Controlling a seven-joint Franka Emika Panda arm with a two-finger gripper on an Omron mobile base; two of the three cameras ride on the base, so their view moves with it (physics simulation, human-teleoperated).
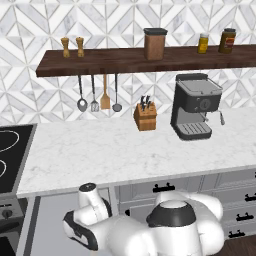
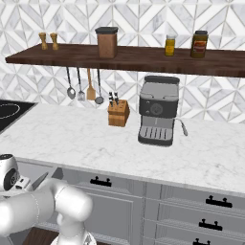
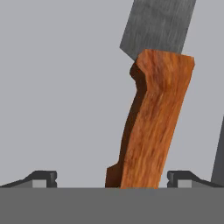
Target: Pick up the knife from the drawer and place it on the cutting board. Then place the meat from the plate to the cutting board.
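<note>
Knife (image 3: 153,109): grainy wood handle (blade matt grey metal).

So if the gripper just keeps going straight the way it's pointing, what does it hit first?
Most likely the knife: its wooden handle lies right between the open gripper fingertips, on the grey drawer floor. How far off it is can't be judged.

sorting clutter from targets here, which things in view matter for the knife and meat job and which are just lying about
For the job:
knife, lying on the drawer floor
open fingers, one either side of its handle

Just lying about:
knife block
coffee machine
hanging utensils
shelf jars
stove
</note>
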